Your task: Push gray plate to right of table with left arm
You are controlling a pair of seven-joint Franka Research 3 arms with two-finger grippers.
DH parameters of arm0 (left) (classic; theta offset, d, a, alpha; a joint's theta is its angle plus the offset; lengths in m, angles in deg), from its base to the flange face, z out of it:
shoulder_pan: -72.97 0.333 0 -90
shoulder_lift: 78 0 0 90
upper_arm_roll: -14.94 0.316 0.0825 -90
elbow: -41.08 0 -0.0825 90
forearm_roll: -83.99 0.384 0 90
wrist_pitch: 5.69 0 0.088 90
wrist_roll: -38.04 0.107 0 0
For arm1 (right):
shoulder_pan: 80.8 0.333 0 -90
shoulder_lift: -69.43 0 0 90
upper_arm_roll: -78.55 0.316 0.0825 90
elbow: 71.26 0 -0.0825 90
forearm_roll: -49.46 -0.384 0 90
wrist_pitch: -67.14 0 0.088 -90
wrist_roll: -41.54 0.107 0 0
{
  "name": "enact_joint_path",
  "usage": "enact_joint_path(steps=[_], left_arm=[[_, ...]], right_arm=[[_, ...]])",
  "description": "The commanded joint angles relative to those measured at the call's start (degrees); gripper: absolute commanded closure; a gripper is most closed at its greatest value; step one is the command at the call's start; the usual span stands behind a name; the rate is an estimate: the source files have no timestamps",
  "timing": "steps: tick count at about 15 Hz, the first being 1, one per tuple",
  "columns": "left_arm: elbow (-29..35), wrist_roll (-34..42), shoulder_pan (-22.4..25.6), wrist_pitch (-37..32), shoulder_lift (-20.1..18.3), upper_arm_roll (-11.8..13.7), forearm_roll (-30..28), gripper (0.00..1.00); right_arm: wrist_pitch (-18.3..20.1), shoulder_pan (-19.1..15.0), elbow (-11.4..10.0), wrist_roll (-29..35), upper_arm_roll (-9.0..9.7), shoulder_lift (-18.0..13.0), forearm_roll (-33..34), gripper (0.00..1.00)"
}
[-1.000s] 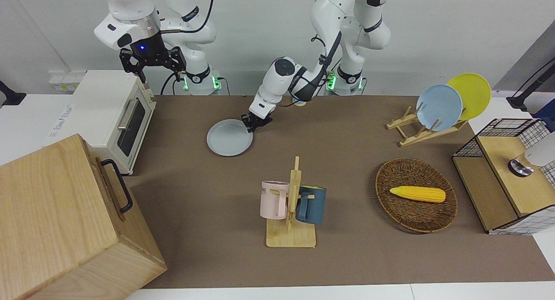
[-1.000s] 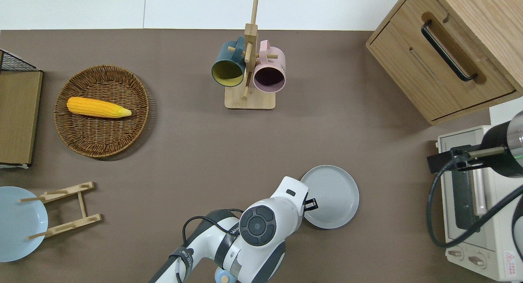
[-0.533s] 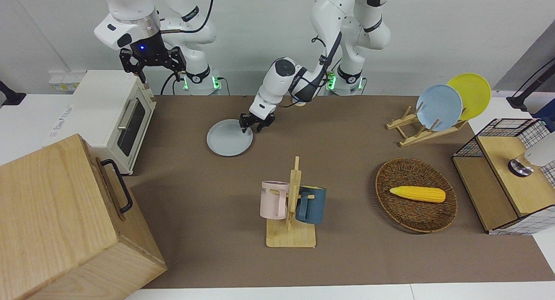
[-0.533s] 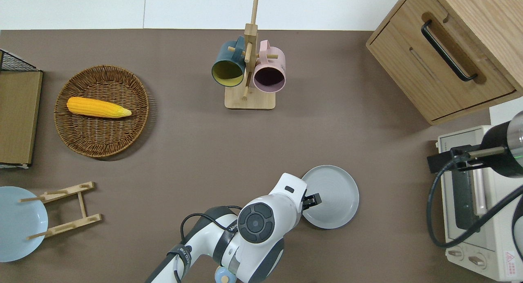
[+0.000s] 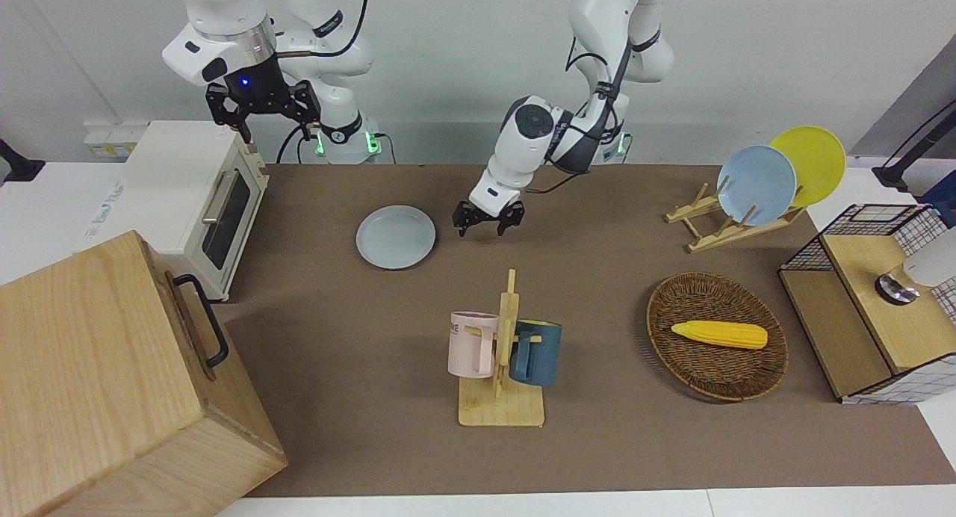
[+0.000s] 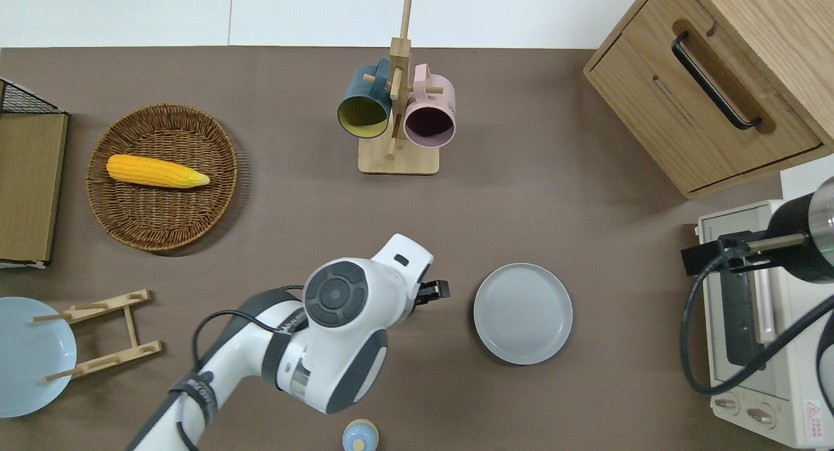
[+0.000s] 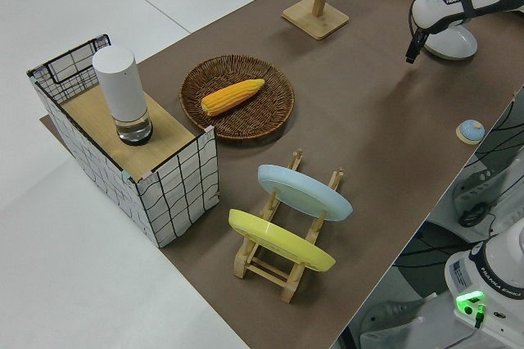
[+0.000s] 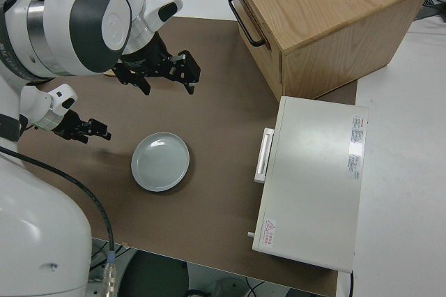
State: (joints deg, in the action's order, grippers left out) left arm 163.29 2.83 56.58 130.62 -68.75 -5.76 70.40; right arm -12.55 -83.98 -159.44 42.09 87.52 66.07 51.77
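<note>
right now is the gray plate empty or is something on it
Empty: the gray plate lies flat on the table, nothing in it, and the left gripper is apart from it.

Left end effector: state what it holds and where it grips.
Nothing. The left end effector hangs open over bare table, apart from the gray plate. The right arm is parked.

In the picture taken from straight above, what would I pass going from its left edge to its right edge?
Blue plate on the wooden rack → wicker basket with the corn → left arm → mug tree → gray plate → wooden cabinet → toaster oven.
</note>
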Motion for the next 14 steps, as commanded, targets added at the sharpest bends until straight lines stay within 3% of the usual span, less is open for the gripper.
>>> enact_joint_path(steps=[1, 9, 14], left_arm=[[0.49, 7.78, 8.46, -7.53, -5.37, -0.31, 0.84, 0.00], [0.23, 24.48, 22.79, -12.46, -8.37, -0.05, 1.10, 0.00], [-8.72, 26.95, 27.99, -23.78, -8.81, -0.05, 6.80, 0.00]], right_arm=[[0.33, -0.07, -0.24, -0.46, 0.00, -0.59, -0.11, 0.005], [0.33, -0.07, -0.24, -0.46, 0.00, -0.59, -0.12, 0.005], [0.33, -0.07, -0.24, -0.46, 0.00, -0.59, -0.12, 0.005]])
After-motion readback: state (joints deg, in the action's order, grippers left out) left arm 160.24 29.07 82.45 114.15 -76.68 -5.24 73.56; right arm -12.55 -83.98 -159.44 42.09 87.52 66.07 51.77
